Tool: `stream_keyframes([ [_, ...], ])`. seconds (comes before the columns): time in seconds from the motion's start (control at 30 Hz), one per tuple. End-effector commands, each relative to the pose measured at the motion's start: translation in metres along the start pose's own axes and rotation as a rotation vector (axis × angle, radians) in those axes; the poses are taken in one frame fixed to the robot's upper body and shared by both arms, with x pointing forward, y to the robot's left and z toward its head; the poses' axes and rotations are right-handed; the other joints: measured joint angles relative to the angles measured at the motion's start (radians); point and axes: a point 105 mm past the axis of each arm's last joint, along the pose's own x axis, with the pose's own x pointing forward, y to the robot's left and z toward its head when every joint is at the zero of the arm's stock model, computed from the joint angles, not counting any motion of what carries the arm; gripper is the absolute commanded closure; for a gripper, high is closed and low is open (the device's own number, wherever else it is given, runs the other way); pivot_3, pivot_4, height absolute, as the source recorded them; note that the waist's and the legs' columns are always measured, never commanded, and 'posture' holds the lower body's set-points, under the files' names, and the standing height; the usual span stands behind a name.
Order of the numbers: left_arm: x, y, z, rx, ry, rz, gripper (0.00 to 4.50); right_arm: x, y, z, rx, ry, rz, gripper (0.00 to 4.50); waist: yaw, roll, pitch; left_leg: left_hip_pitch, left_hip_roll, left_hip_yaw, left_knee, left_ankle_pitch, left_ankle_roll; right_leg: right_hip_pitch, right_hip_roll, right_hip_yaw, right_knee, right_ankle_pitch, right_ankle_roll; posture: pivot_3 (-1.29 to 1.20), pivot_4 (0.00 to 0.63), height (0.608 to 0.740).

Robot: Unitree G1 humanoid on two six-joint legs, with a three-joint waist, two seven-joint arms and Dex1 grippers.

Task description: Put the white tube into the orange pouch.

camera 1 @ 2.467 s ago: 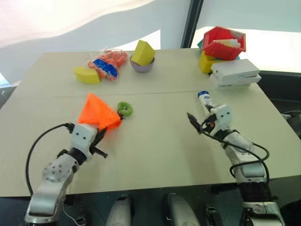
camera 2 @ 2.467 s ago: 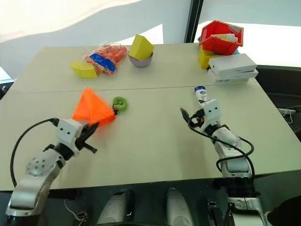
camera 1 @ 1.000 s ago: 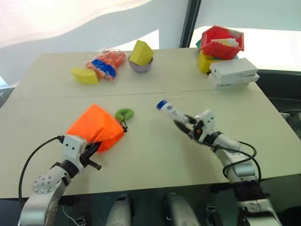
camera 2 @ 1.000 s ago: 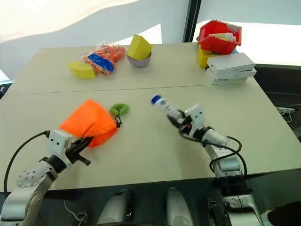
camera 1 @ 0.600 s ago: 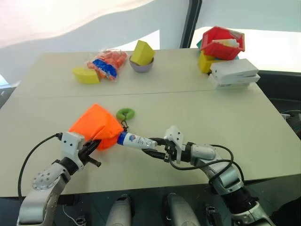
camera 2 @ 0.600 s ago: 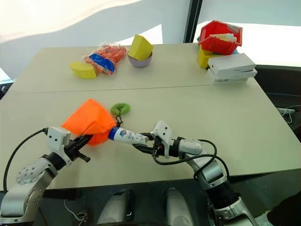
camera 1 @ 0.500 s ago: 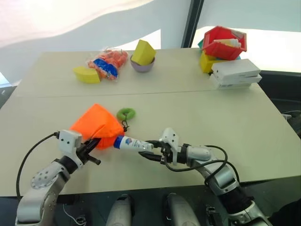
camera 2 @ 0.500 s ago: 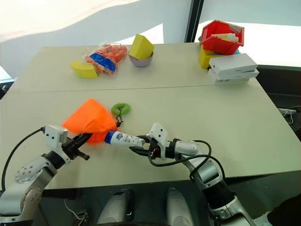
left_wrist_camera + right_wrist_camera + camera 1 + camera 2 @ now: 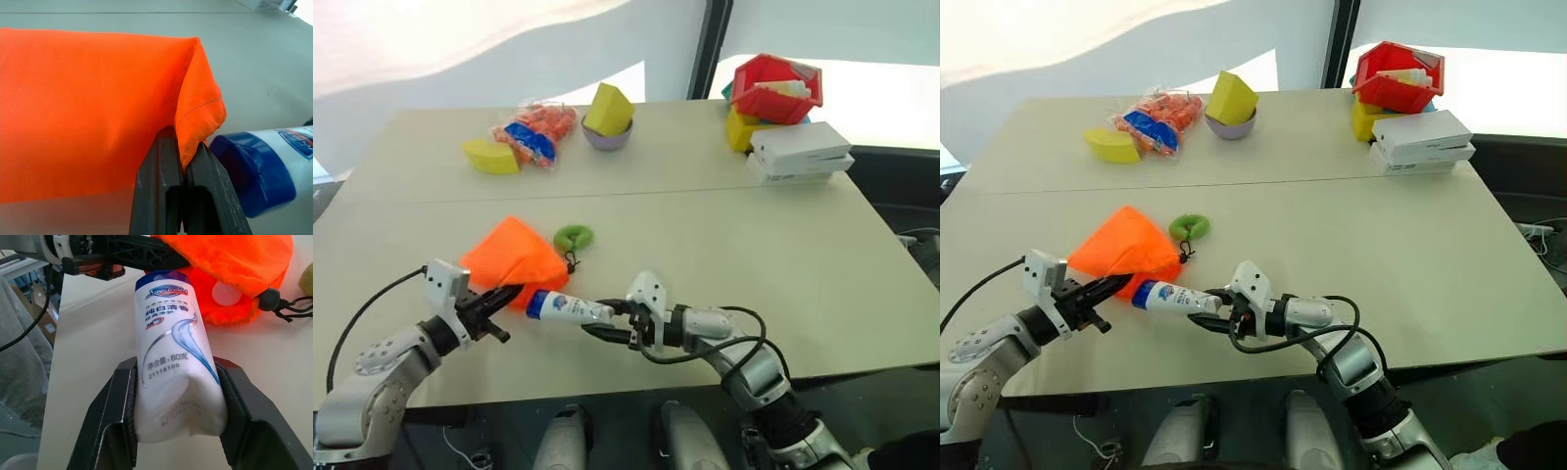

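A: Where's the white tube (image 9: 564,307)?
B: Clamped by its crimped end in the right gripper (image 9: 607,322), lying level, blue cap at the orange pouch (image 9: 514,261) edge.

A: And the pouch?
B: The left gripper (image 9: 505,297) is pinched together on its rim, above the table (image 9: 724,235).

A: Changed?
B: Earlier the tube was well right of the pouch; now it's at the mouth.

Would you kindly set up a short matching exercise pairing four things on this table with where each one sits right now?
Things:
1. white tube
2. orange pouch
3. yellow block
4. red bin

Places:
A. in the purple bowl
B. pinched at its edge by the left gripper
C. clamped in the right gripper
D. far right of the table, behind the white boxes

Pairs: 1-C, 2-B, 3-A, 4-D
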Motion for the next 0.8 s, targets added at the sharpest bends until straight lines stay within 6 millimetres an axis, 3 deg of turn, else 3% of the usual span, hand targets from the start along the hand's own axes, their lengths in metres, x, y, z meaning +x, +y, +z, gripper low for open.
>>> stream_keyframes([
  [0.03,-0.004,-0.002,0.009,0.021,-0.012,-0.017,4.5,0.007,-0.003,0.015,-0.05,-0.056,-0.024,2.93,0.0,0.0,0.0,0.0,0.0,0.0,0.0,0.0,0.0,0.0,0.0,0.0,0.0,0.0,0.0,0.0,0.15,0.74],
  [0.27,-0.004,-0.011,0.013,0.061,-0.013,-0.031,4.5,0.014,-0.019,0.012,-0.097,-0.031,-0.091,2.93,0.0,0.0,0.0,0.0,0.0,0.0,-0.001,0.0,0.0,-0.001,0.0,0.0,0.0,0.0,0.0,0.0,0.15,0.74],
  [0.8,0.016,-0.053,0.007,0.131,0.041,-0.192,4.5,0.054,-0.018,0.033,-0.174,-0.032,-0.032,2.93,-0.003,0.0,0.0,0.0,0.0,0.0,-0.001,0.0,0.0,-0.001,0.001,0.0,0.0,0.0,0.0,0.0,0.15,0.74],
])
